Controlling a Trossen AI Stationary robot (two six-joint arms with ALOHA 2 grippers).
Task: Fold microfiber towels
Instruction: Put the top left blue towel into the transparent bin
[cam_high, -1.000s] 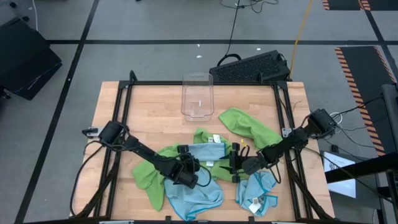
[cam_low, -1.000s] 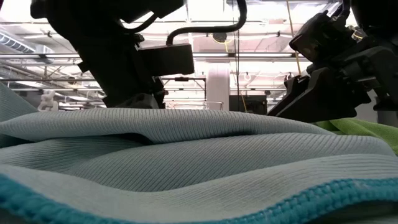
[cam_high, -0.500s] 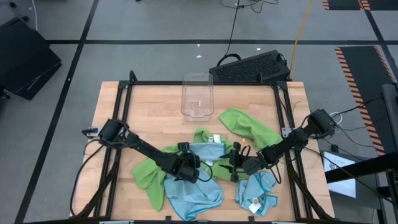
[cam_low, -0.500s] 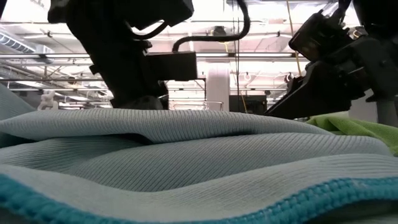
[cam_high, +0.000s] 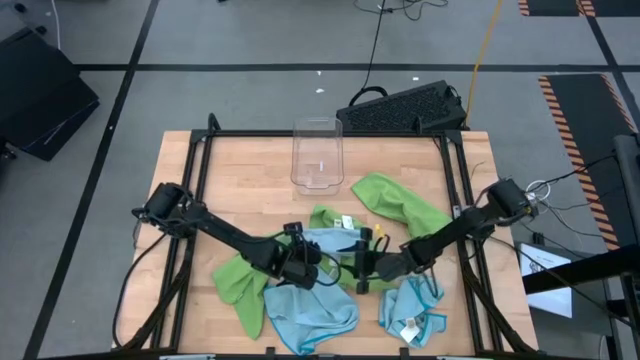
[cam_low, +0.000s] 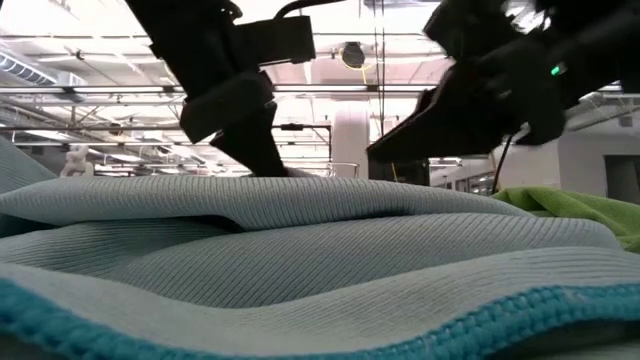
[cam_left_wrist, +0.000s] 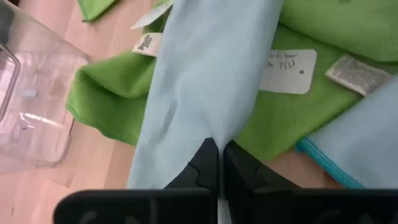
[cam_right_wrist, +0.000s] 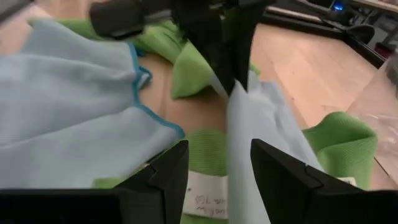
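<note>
a: where do we stand on the folding?

b: barely begun, i'd judge. none of the soft microfiber towels (cam_high: 330, 275) looks folded; they lie in a loose heap at the near middle of the pale wooden table (cam_high: 240, 170), lime green and light blue mixed, some overlapping.

a: and the arms?

b: the left gripper (cam_left_wrist: 217, 163) has its fingers pressed together on a pinch of the light blue ribbed towel (cam_left_wrist: 205, 81) in the middle of the heap. the cloth draws up into a narrow ridge from that pinch, draped across a lime green towel (cam_left_wrist: 106, 99) with white tags showing.

a: the right one?

b: the right gripper (cam_right_wrist: 217, 168) sits just right of the left one, fingers spread, with that same blue ridge running between them. i can't tell whether they touch it.

a: how does the cloth look?

b: floppy, creased, no clean edges lined up. another light blue towel with a teal hem (cam_high: 310, 315) lies crumpled at the near edge, one more (cam_high: 410, 310) near right, and a green one (cam_high: 400, 205) bunched farther off to the right. the clear plastic bin (cam_high: 317, 155) stands apart at the far side.

a: so what's left?

b: by my reading, everything: lift one out, flatten it, fold it, then the rest.
</note>
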